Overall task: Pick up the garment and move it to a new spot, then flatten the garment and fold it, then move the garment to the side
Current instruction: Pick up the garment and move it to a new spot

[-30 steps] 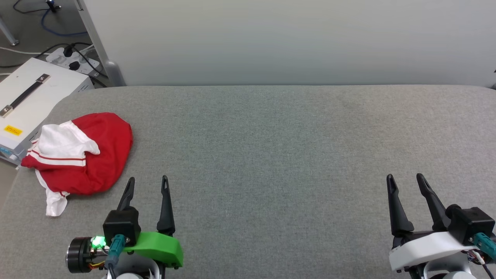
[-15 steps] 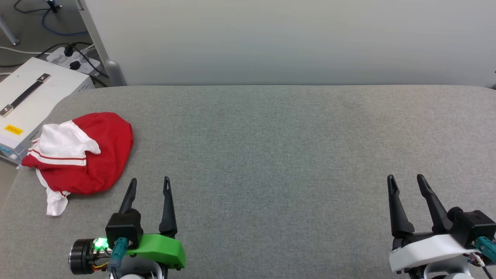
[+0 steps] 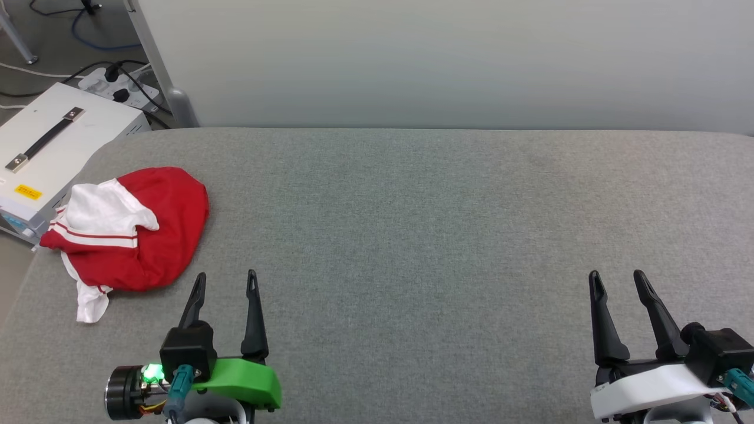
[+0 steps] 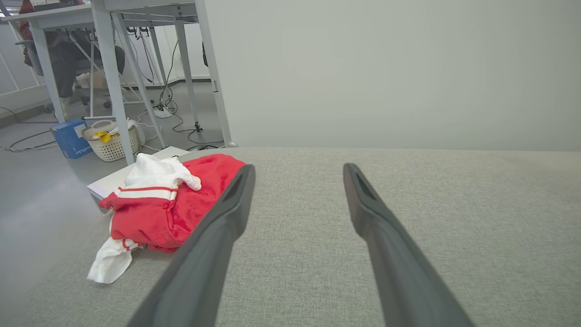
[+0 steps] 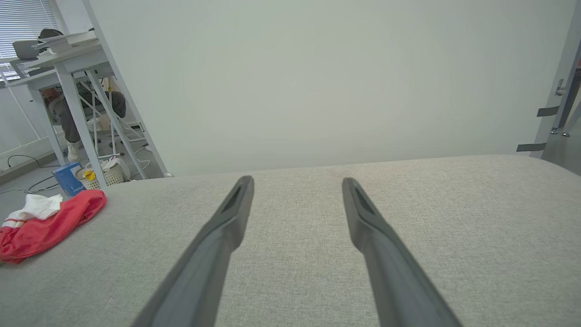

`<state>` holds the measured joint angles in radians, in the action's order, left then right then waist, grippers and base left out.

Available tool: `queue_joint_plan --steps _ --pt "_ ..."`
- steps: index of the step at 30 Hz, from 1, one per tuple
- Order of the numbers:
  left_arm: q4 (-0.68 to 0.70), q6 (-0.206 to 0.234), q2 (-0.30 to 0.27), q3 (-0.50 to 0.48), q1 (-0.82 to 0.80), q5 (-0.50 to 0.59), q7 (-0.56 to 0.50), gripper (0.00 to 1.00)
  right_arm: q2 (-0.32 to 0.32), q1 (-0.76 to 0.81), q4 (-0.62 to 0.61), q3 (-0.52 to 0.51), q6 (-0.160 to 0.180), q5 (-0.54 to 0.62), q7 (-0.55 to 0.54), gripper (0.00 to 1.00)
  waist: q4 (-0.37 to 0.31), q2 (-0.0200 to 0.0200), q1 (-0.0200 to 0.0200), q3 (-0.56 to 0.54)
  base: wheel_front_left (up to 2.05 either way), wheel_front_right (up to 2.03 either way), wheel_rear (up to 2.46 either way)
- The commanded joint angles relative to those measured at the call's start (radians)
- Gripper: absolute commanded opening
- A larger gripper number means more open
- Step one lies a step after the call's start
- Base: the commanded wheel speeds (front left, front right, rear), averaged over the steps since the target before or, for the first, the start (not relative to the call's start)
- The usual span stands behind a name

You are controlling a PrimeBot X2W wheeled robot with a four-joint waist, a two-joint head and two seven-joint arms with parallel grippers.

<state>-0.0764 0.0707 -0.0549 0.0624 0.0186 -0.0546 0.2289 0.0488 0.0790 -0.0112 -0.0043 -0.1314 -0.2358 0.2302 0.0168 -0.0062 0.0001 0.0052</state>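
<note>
a white metal case (image 3: 47, 135) with a black strap handle stands off the far left edge. just beside it, the crumpled red soft-fabric garment (image 3: 165, 235), with white sleeves and red-and-white stripe trim, lies bunched at the left edge of the grey cloth-covered tabletop (image 3: 412, 235). near it, the left gripper (image 3: 226, 274) has its 2 dark fingers spread, holding nothing. well apart at far right, the right gripper (image 3: 617, 273) is likewise spread and empty.
</note>
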Motion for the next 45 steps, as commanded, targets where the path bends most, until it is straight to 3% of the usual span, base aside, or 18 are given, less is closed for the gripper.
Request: queue_joint_plan --steps 1,14,45 --pt "-0.003 0.009 0.004 -0.001 -0.003 -0.012 0.011 1.0 0.001 0.011 0.002 0.002 0.001 -0.021 0.01 1.0 0.004 0.0057 -0.0001 0.0 0.0 0.0 0.0" --pt "-0.012 0.016 0.005 -0.017 -0.015 -0.024 0.033 1.0 0.001 0.011 -0.01 0.028 0.001 -0.01 0.032 1.0 0.091 0.0062 -0.0001 0.023 0.0 0.0 0.0" --pt "0.001 0.041 0.005 -0.037 -0.005 -0.075 0.033 1.0 0.001 -0.004 -0.026 0.068 0.001 0.065 0.032 1.0 0.408 0.0062 -0.0001 0.065 0.0 0.0 0.0"
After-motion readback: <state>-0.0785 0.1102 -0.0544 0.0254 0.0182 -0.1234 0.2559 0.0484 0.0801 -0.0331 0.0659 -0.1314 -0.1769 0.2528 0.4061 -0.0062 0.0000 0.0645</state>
